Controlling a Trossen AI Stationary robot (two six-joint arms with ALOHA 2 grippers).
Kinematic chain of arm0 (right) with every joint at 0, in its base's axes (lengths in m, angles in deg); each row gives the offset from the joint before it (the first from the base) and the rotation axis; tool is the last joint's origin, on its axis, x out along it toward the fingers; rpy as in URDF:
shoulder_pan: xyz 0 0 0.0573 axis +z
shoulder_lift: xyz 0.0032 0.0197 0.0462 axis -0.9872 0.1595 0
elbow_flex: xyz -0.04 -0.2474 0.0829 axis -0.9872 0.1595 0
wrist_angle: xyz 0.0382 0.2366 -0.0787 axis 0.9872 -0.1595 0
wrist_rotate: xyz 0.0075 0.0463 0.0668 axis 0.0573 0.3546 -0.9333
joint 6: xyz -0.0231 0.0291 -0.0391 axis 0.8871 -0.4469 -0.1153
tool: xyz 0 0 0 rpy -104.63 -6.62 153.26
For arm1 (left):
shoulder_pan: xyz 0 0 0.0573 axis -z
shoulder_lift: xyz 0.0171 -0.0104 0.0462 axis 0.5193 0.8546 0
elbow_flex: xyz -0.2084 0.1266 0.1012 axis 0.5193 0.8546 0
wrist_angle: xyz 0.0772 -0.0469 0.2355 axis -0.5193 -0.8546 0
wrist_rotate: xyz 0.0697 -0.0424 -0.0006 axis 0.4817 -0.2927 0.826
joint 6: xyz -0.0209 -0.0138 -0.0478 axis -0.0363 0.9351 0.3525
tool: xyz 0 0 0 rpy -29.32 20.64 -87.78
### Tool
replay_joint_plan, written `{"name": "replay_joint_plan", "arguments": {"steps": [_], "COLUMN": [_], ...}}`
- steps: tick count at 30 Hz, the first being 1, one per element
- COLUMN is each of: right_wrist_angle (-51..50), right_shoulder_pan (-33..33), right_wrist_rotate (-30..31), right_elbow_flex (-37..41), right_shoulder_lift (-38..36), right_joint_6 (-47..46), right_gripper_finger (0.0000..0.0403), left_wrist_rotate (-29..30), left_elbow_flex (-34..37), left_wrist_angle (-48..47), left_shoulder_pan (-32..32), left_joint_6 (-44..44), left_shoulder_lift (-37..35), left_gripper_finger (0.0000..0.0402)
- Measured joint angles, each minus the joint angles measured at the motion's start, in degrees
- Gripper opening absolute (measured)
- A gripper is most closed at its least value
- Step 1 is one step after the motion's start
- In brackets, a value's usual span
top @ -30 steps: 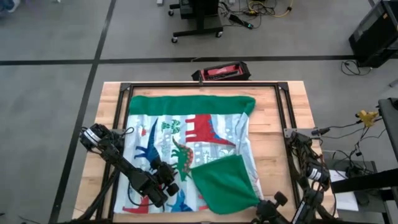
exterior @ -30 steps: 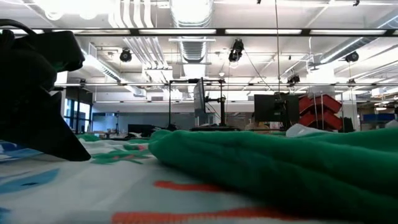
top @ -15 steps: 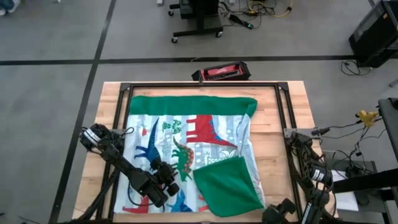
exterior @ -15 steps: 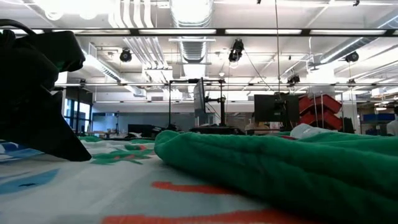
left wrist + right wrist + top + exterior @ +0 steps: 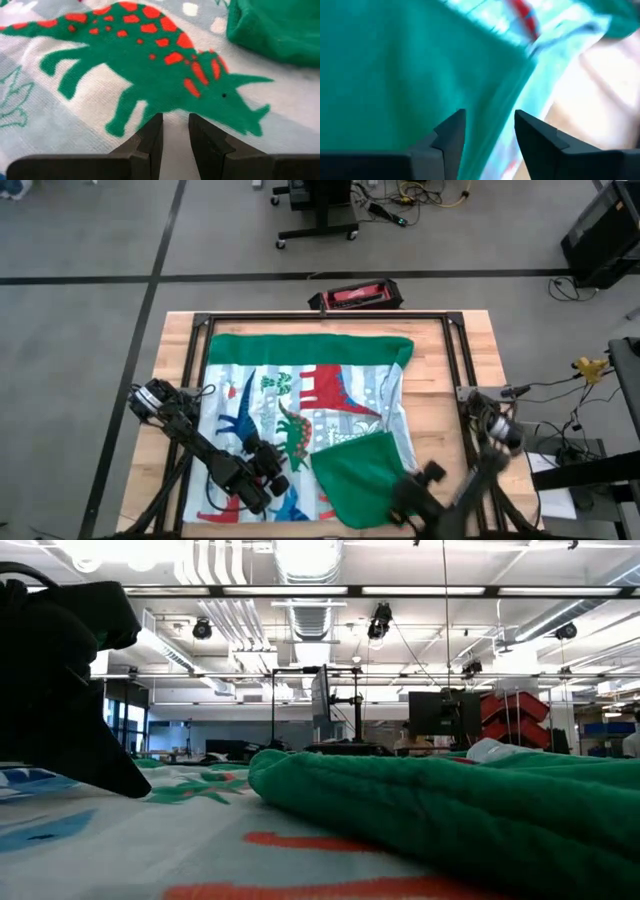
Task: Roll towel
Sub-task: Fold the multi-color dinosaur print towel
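Both parted grippers, left (image 5: 175,132) and right (image 5: 490,131), hover over towel (image 5: 330,375)

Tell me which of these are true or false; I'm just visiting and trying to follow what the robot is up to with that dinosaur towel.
1. The towel lies spread on the wooden table. True.
2. One corner is folded over, showing plain green. True: the folded corner lies at the towel's near right.
3. The towel is already rolled into a tight tube. False: most of it lies flat, with only that corner turned over.
4. The left gripper has its fingers clamped on a bunch of cloth. False: a small gap shows between them, with flat towel beyond and nothing gripped.
5. The right gripper is over the folded green corner. True.
6. A blue bucket stands on the towel. False: only the arms are over it.
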Motion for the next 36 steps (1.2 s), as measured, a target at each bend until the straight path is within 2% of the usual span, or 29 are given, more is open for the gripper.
{"name": "replay_joint_plan", "arguments": {"steps": [2,5,10,17,20,22,25,28,32,36], "right_wrist_angle": [1.55,8.64,20.76,25.53,27.76,27.56,27.55,27.54,27.3,26.71], "right_shoulder_pan": [-4.97,-11.5,-21.24,-29.93,-31.73,-32.51,-33.14,-33.16,-33.36,-33.27], "right_wrist_rotate": [1.09,-0.47,-9.98,-17.44,-22.68,-23.65,-23.72,-23.76,-23.99,-24.0], "right_elbow_flex": [2.68,7.71,16.94,24.14,26.09,27.05,27.94,28.9,30.94,32.26], "right_shoulder_lift": [-3.16,-7.26,-11.83,-14.0,-13.75,-13.65,-13.65,-13.65,-13.65,-14.07], "right_joint_6": [4.43,12.72,23.54,25.31,25.95,25.58,24.63,24.26,24.17,24.19], "right_gripper_finger": [0.0153,0.0169,0.0209,0.0268,0.028,0.0282,0.0271,0.0243,0.0182,0.0105], "left_wrist_rotate": [0.1,0.12,-0.09,-0.54,-0.54,-0.52,-0.51,-0.51,-0.51,-0.49], "left_elbow_flex": [-0.12,-0.12,-0.12,-0.12,-0.12,-0.12,-0.12,-0.12,-0.12,-0.14], "left_wrist_angle": [0.02,-0.07,-0.31,-0.06,-0.05,-0.03,-0.02,0.05,0.13,0.12], "left_shoulder_pan": [0.0,-0.04,0.04,0.04,0.04,-0.02,-0.03,-0.07,-0.07,-0.07], "left_joint_6": [-0.21,-0.23,-0.67,-1.23,-1.72,-1.72,-1.72,-1.72,-1.72,-1.74], "left_shoulder_lift": [0.0,0.0,0.0,-0.02,-0.04,-0.04,-0.07,-0.11,-0.12,-0.13], "left_gripper_finger": [0.0077,0.0077,0.0077,0.0077,0.0077,0.0077,0.0077,0.0077,0.0077,0.0077]}}
